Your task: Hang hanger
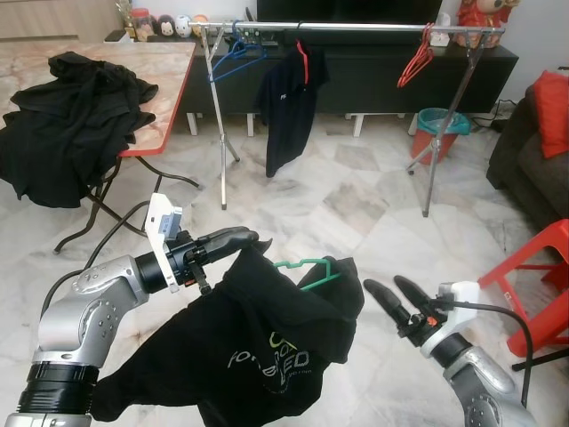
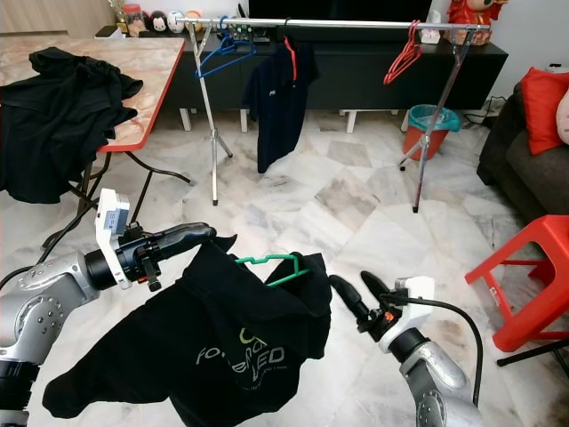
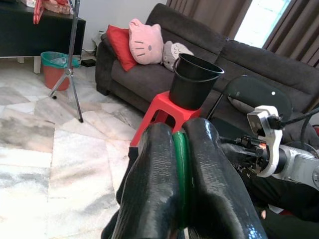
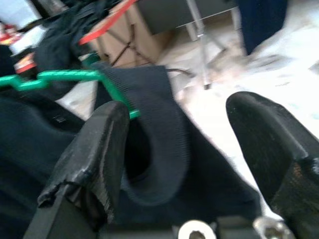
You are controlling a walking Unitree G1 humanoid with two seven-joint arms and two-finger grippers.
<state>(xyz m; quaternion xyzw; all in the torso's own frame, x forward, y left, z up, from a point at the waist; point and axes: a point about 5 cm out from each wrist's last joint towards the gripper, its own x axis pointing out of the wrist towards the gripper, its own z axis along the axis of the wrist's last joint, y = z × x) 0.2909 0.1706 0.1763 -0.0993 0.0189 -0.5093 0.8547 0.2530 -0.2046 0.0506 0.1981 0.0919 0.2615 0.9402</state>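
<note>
While our left tool (image 1: 238, 237) clamps the green hanger (image 1: 311, 267) carrying a black shirt (image 1: 258, 356), our right tool (image 1: 391, 298) waits open just beside its collar; the rail (image 1: 356, 27) lies well ahead, running left to right.

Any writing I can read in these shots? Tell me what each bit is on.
Print on the black shirt held on the green hanger: pale and green letters, creased by folds, not readable in full.
Small white mark on the chest of the dark shirt on the rack: too small to read.
</note>
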